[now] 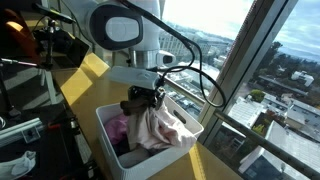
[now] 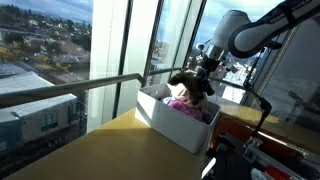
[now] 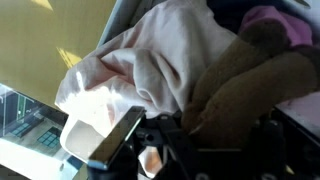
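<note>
In both exterior views my gripper [image 1: 147, 96] [image 2: 200, 78] hangs over a white bin [image 1: 108, 132] [image 2: 165, 122] full of clothes. It is shut on a brown plush toy that sticks out just under the fingers. A pale pink cloth [image 1: 160, 125] drapes below it and over the bin's rim. In the wrist view the gripper [image 3: 190, 145] comes in from the bottom, with the brown plush toy pressed into it. The pale pink cloth [image 3: 140, 60] lies beside it, and a magenta garment [image 3: 272, 20] shows at the top right. One finger [image 3: 118, 140] shows at lower left.
The bin stands on a yellow tabletop [image 1: 85, 85] [image 2: 120, 145] beside tall windows with a metal rail [image 2: 90, 87]. Black equipment and cables [image 1: 25, 95] crowd one side of the table. A red and black device [image 2: 265, 130] lies near the bin.
</note>
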You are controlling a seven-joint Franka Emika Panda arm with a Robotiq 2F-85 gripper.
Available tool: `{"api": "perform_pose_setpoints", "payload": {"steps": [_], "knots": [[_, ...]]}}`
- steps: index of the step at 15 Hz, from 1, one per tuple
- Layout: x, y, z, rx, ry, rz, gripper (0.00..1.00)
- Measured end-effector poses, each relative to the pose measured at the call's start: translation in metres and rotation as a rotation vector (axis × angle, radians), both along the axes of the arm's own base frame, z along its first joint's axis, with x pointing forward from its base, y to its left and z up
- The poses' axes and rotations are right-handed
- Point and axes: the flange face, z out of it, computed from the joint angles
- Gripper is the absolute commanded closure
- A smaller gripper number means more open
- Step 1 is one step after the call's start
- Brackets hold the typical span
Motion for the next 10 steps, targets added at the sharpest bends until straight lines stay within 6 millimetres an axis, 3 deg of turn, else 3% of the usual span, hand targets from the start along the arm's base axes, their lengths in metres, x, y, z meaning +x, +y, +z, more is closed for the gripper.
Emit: {"api": "perform_pose_setpoints", "payload": {"steps": [5, 7, 10], "knots": [[0.006, 0.061, -0.035, 0.018, 0.056, 0.05, 1.0], [0.005, 0.068, -0.054, 0.021, 0.089, 0.053, 1.0], [0.002, 0.06, -0.086, 0.022, 0.137, 0.038, 1.0]]}}
